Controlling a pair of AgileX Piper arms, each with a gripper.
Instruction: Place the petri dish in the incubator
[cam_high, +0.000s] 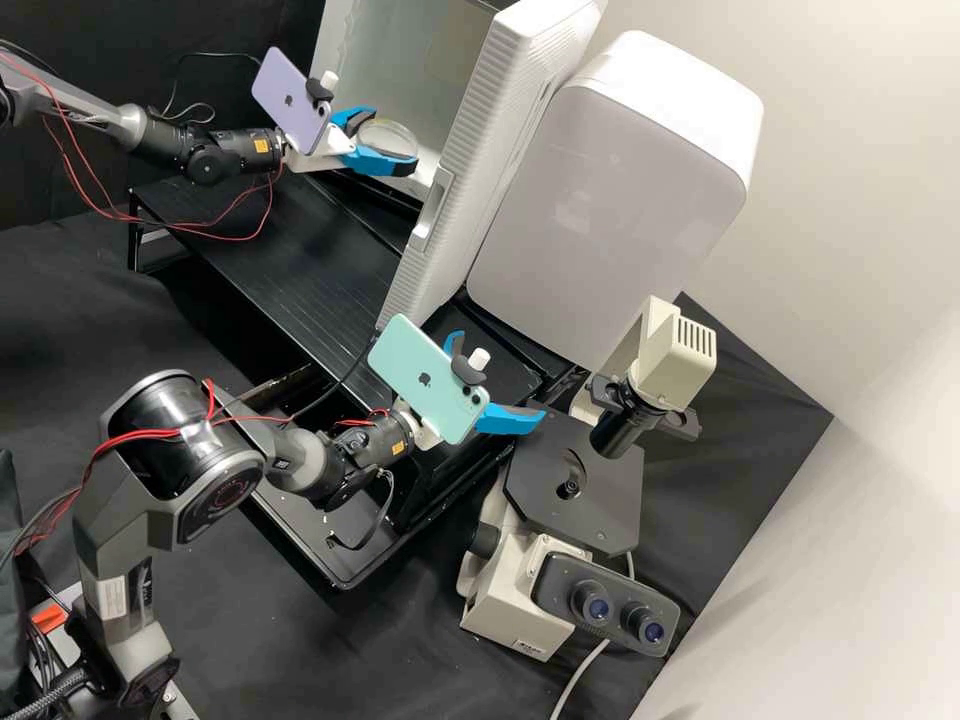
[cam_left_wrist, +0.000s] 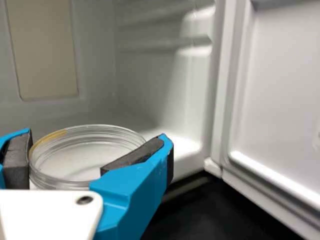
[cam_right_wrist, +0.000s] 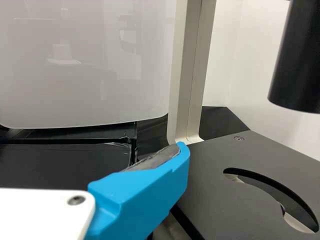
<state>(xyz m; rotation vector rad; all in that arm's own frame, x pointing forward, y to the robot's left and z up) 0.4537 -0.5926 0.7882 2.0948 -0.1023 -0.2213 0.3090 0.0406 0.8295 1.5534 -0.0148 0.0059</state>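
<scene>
A clear round petri dish (cam_high: 390, 133) (cam_left_wrist: 82, 162) is held level at the mouth of the white incubator (cam_high: 385, 50), with its pale inner walls (cam_left_wrist: 160, 95) just beyond. My left gripper (cam_high: 392, 142) (cam_left_wrist: 87, 145) is shut on the dish, one blue finger (cam_left_wrist: 145, 170) on each side. The incubator's thick door (cam_high: 600, 200) (cam_left_wrist: 280, 100) stands wide open. My right gripper (cam_high: 503, 398) is open with nothing in it. It hovers low beside the door's outer face (cam_right_wrist: 85, 65), and one of its fingers (cam_right_wrist: 150, 182) is over the edge of the microscope stage.
A microscope (cam_high: 560, 585) with a black stage (cam_high: 590, 500) (cam_right_wrist: 240, 185) stands at the front right, its dark condenser (cam_right_wrist: 297, 55) above. The incubator sits on a black ridged platform (cam_high: 300, 270). Red cables trail along both arms.
</scene>
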